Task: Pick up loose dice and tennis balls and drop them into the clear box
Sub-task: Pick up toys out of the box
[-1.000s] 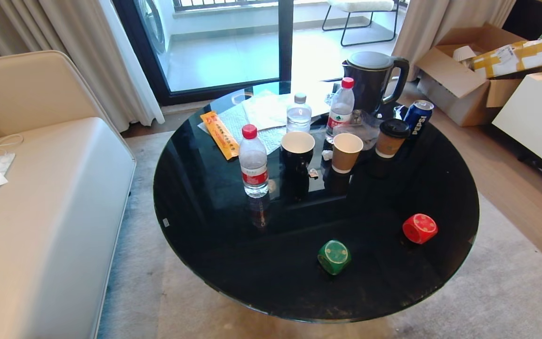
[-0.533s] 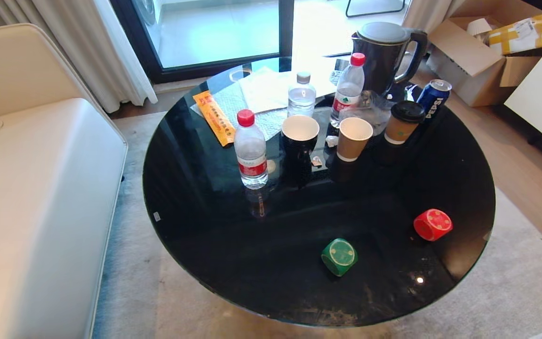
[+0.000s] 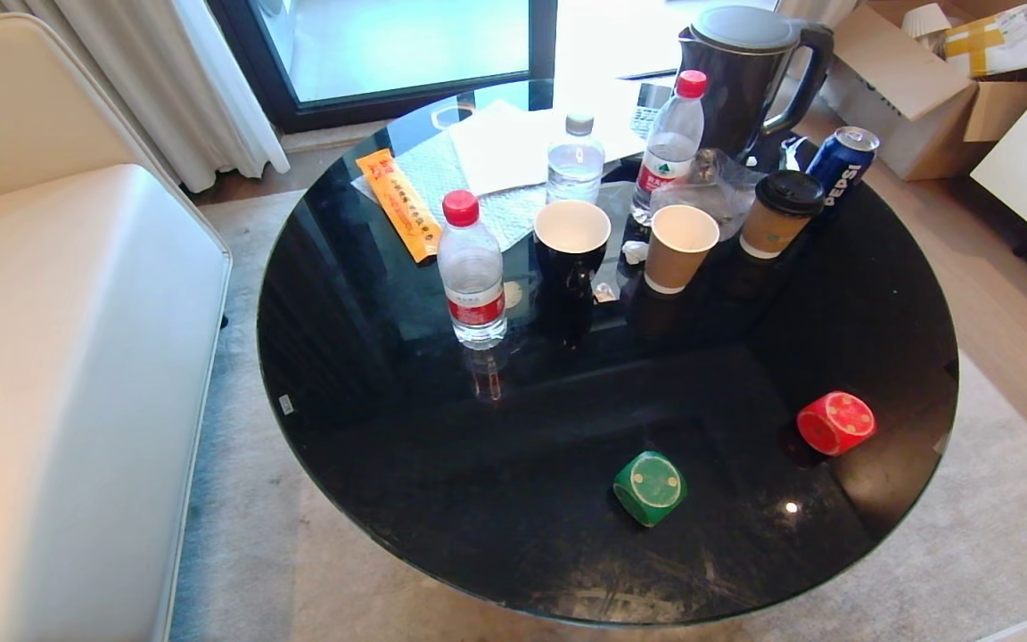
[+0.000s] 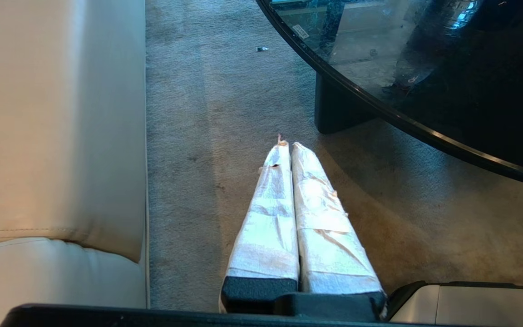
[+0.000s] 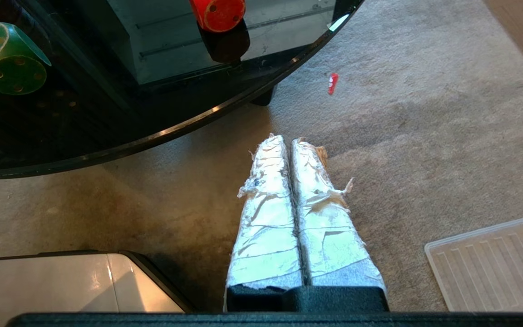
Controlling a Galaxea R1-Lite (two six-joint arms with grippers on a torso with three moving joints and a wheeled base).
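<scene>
Two dice lie near the front edge of the round black glass table: a green die and, to its right, a red die. The right wrist view shows the same green die and red die up on the table. My right gripper hangs shut and empty over the carpet, below the table's rim. Between the sofa and the table, my left gripper is also shut and empty above the carpet. Neither gripper appears in the head view. The tennis balls are out of view.
The table's far half holds water bottles, paper cups, a black mug, a Pepsi can, a kettle and papers. A cream sofa stands at the left. The ridged clear box lies on the carpet at the right.
The whole head view has shifted: the camera has tipped downward, so the table fills more of the picture. The dice and both grippers have not moved.
</scene>
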